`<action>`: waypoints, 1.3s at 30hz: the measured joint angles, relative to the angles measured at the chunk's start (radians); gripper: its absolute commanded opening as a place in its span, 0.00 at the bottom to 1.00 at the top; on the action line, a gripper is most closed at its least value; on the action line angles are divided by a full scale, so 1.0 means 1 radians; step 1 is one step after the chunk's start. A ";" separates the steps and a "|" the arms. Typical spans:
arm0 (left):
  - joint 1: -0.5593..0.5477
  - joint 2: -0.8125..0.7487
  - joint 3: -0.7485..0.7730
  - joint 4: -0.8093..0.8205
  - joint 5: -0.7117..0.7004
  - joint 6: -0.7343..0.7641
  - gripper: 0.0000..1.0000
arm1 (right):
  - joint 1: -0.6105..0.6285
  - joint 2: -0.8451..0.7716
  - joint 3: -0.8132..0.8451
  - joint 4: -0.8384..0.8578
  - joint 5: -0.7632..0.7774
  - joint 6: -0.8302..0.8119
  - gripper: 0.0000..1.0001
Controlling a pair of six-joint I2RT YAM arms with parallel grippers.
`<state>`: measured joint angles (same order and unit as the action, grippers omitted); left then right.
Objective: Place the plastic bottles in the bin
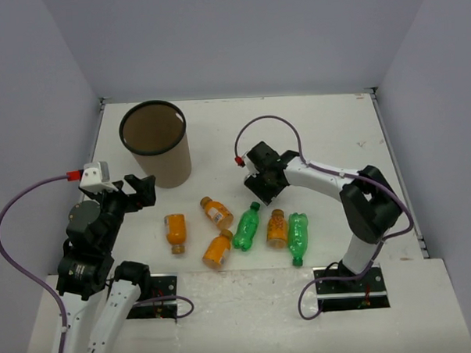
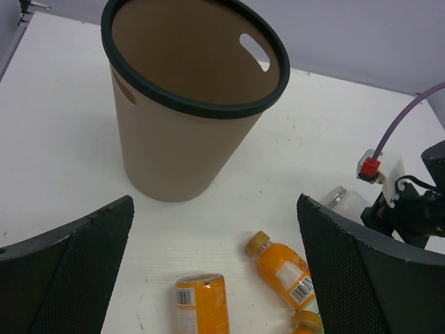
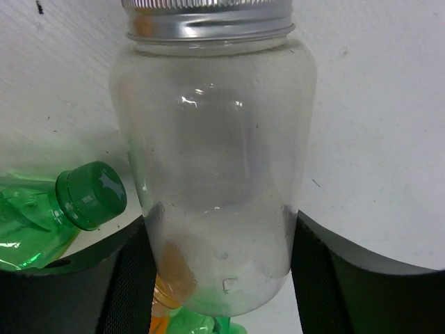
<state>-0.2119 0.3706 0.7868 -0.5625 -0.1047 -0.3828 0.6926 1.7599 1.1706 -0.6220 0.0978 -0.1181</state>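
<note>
The brown bin (image 1: pixel 155 142) with a dark rim stands at the far left and shows in the upper part of the left wrist view (image 2: pixel 188 139). Four orange bottles (image 1: pixel 175 231) (image 1: pixel 217 212) (image 1: pixel 218 250) (image 1: pixel 277 228) and two green bottles (image 1: pixel 246 227) (image 1: pixel 298 237) lie on the table in front. My right gripper (image 1: pixel 259 183) is shut on the clear bottle (image 3: pixel 215 174), which has a silver cap, and its fingers press both sides. The clear bottle also shows in the left wrist view (image 2: pixel 345 202). My left gripper (image 1: pixel 134 193) is open and empty, near the bin, above the leftmost orange bottle (image 2: pixel 203 306).
The table (image 1: pixel 327 125) is white, with grey walls on three sides. A green bottle's cap (image 3: pixel 90 195) lies just left of the held bottle. A purple cable loops over the right arm (image 1: pixel 361 194).
</note>
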 measured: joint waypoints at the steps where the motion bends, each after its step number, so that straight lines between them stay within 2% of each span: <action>1: 0.000 0.000 0.000 0.000 0.002 0.000 1.00 | 0.000 -0.009 0.000 -0.001 0.014 0.004 0.25; 5: 0.000 0.001 0.003 -0.001 0.020 0.005 1.00 | 0.000 -0.114 0.000 -0.014 0.060 0.037 0.20; 8: 0.000 0.015 0.039 -0.008 0.049 0.005 1.00 | -0.005 -0.270 0.002 -0.014 0.061 0.078 0.18; 10: 0.000 0.046 0.093 -0.003 0.125 -0.002 1.00 | -0.008 -0.395 0.006 -0.006 0.012 0.108 0.17; 14: -0.001 0.173 0.187 0.121 0.362 -0.045 1.00 | -0.011 -0.664 -0.035 0.135 -0.251 0.169 0.16; 19: -0.069 0.299 0.105 0.425 0.644 -0.158 1.00 | -0.009 -0.907 -0.192 0.411 -0.652 0.251 0.16; 23: -0.247 0.360 0.076 0.631 0.749 -0.208 1.00 | -0.007 -0.936 -0.257 0.541 -0.871 0.294 0.16; 28: -0.489 0.413 0.075 0.818 0.786 -0.199 1.00 | -0.006 -0.893 -0.258 0.585 -0.983 0.329 0.15; 34: -0.616 0.541 0.090 0.891 0.748 -0.169 1.00 | -0.006 -0.885 -0.258 0.593 -1.037 0.338 0.15; 37: -0.649 0.608 0.111 0.884 0.726 -0.154 0.83 | -0.008 -0.883 -0.258 0.584 -1.047 0.338 0.15; 38: -0.660 0.625 0.124 0.883 0.722 -0.152 0.57 | -0.010 -0.883 -0.258 0.578 -1.047 0.337 0.15; 39: -0.668 0.638 0.137 0.883 0.726 -0.148 0.37 | -0.011 -0.883 -0.257 0.571 -1.040 0.338 0.16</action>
<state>-0.8803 1.0088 0.9237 0.3210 0.6209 -0.5308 0.6811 0.8772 0.9131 -0.0513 -0.9421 0.2199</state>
